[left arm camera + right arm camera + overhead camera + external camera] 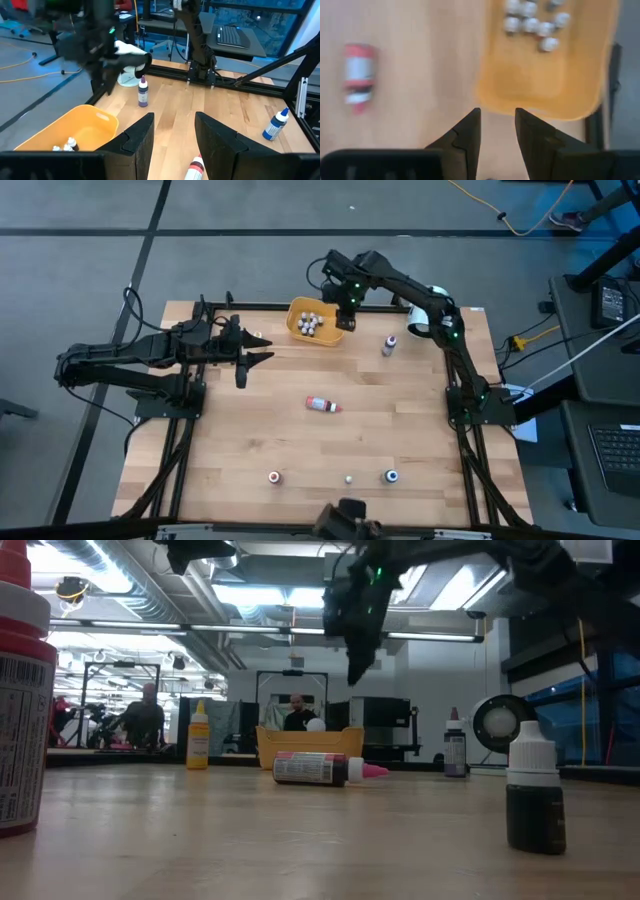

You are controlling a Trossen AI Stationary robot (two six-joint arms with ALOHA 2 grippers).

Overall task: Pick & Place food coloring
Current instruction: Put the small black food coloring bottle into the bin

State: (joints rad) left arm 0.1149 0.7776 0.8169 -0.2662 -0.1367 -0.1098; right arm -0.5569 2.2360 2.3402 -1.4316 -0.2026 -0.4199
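The orange bowl [313, 323] stands near the table's far edge, with several tiny food coloring bottles [309, 325] in it, also seen in the right wrist view [532, 22]. My right gripper [345, 313] hovers open above the bowl's right rim [540, 107], empty [497, 125]. My left gripper [252, 357] hangs open left of the bowl, above the wood, holding nothing [172, 140]. Loose bottles rest on the table: a red one on its side [322, 404], a purple-topped one upright [388, 345], and three near the near edge [274, 476] [349, 478] [390, 476].
A big white cylinder [420, 320] lies by the right arm near the far right corner. A yellow bottle [198, 735] stands left of the bowl in the low view. Black frame rails [190, 430] run along the table's sides. People sit in the room behind [296, 712].
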